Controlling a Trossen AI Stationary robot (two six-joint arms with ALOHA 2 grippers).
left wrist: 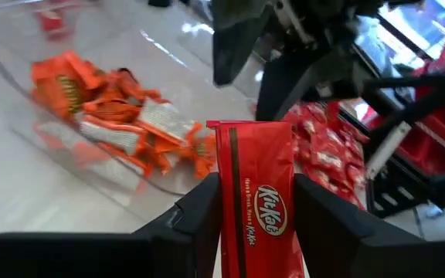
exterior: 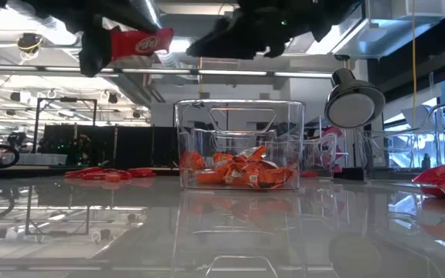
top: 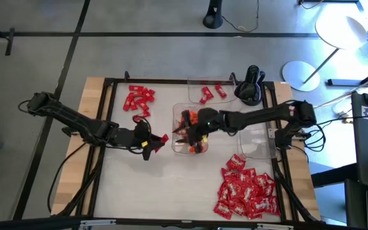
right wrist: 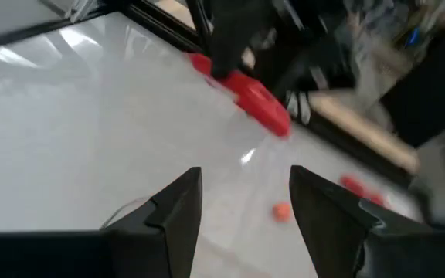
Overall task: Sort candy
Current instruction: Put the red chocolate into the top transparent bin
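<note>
While the left gripper (top: 151, 144) hangs above the white table (top: 139, 185), just left of the middle tray (top: 176, 131), its fingers (left wrist: 199, 212) are clamped on a red KitKat (left wrist: 257, 205), one on each long edge. In the low view that bar (exterior: 136, 42) sits high off the table, tilted a little, its white logo facing the camera. The left arm reaches in from the table's left edge.

Close by on the other side, the right gripper (top: 193, 131) hovers over the middle tray, its fingers (right wrist: 327, 205) apart with nothing between them; past them the right wrist view shows bare table and the red bar in the other gripper (right wrist: 242, 89). The right arm stretches in from the right edge.

Below it, the clear middle tray holds a heap of orange candy (exterior: 238, 170), seen also in the left wrist view (left wrist: 107, 116). Farther out, a loose group of red candy (top: 138, 100) lies on the table near the far left corner. A second clear tray (top: 193, 89) at the far edge holds a few red pieces (top: 211, 93). An empty-looking clear tray (top: 255, 148) stands at the right, and a large pile of red-and-white candy (top: 246, 191) lies at the near right corner.
</note>
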